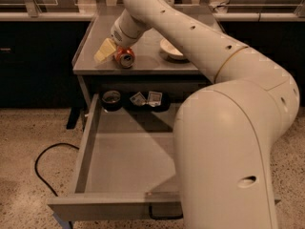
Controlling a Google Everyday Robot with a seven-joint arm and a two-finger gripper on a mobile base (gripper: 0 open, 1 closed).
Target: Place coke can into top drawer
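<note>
The coke can (126, 57) lies on its side on the grey cabinet's top, near the front edge, with its silver end facing the camera. My gripper (116, 53) reaches down from the long white arm and sits right at the can, its pale yellow tip against the can's left side. The top drawer (88, 142) is pulled far out below the cabinet top, and its floor is mostly bare. The drawer's front panel is at the bottom of the view. My arm's large white body hides the drawer's right side.
A white bowl (170, 49) stands on the cabinet top to the right of the can. At the back of the drawer are a dark round container (111, 99) and two small packets (147, 98). A black cable (42, 162) loops on the speckled floor to the left.
</note>
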